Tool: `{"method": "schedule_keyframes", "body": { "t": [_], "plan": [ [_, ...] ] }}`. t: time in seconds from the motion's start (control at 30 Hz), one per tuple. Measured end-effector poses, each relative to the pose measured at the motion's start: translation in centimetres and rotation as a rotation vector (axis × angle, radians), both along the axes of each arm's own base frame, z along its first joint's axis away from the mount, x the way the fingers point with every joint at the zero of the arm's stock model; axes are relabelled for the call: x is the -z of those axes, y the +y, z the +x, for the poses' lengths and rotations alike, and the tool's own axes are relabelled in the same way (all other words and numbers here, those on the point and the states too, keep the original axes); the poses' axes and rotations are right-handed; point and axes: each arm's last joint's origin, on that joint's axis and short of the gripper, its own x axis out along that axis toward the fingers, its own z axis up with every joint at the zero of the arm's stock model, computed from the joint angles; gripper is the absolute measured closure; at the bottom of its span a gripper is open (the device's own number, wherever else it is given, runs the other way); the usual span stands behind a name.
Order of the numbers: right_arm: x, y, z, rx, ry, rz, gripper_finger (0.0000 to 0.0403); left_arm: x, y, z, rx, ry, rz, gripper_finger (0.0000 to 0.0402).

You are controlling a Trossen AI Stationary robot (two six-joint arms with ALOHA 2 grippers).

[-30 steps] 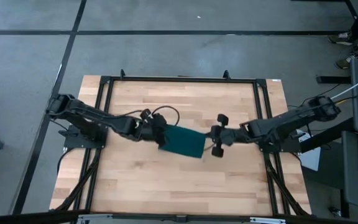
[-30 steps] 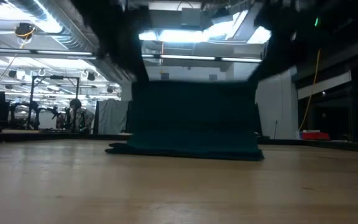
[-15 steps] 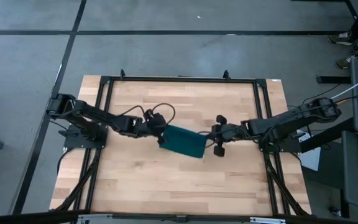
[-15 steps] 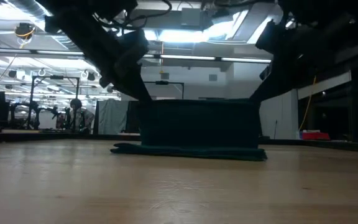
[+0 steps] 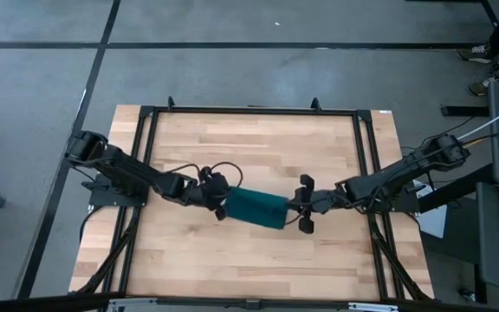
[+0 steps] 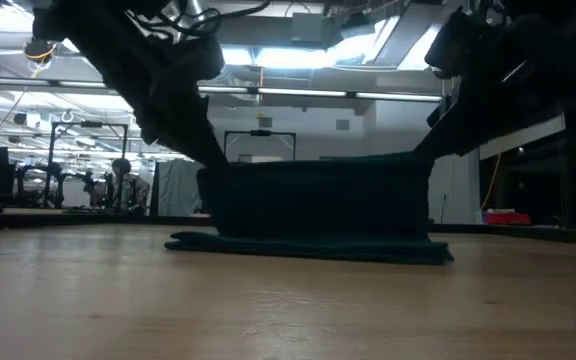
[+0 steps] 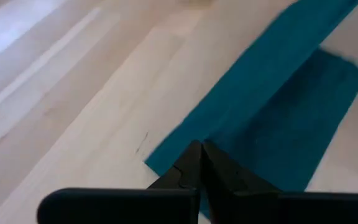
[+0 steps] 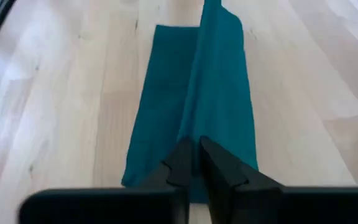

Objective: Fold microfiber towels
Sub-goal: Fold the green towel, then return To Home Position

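My towel [image 5: 255, 207] is a plain dark teal cloth near the middle of the table [image 5: 258, 139]. Its lower part lies flat on the wood, while the upper edge stands raised, stretched taut above that flat part.

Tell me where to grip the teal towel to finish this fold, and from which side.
Grip the towel at the two ends of its raised edge, one from the table's left, one from its right. That edge stands up over the flat layer, so fingers can pinch it. The left gripper and right gripper already hold it so.
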Motion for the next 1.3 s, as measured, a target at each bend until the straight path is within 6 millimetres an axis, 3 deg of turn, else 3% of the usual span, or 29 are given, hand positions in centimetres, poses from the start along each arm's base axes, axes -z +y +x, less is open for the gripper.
{"method": "schedule_keyframes", "body": {
  "t": [0.17, 0.33, 0.7, 0.9, 1.07, 1.3],
  "plan": [
    [1.6, 0.6, 0.4, -0.006, 0.04, 0.015, 0.0317, 1.3, -0.2, -0.3, 0.028, 0.084, 0.036, 0.0386],
    [2.4, 2.4, 0.6, -0.02, 0.012, 0.056, 0.0288, 1.2, -2.4, -0.5, 0.101, 0.047, 0.07, 0.0365],
    [0.5, 3.7, 2.5, -0.011, -0.131, -0.032, 0.034, 0.6, -6.3, -1.6, 0.09, -0.092, 0.053, 0.0368],
    [2.1, 1.4, 5.0, 0.046, -0.164, -0.002, 0.0374, 0.4, -4.4, -0.6, 0.006, -0.122, 0.038, 0.0374],
    [1.1, 1.2, 6.9, 0.003, -0.195, 0.065, 0.039, -0.4, -3.7, 0.6, 0.173, -0.126, 0.009, 0.0383],
    [1.5, 0.6, 7.1, -0.004, -0.018, 0.073, 0.0394, 0.4, -1.8, 0.0, 0.176, 0.103, 0.068, 0.0398]
  ]
}}
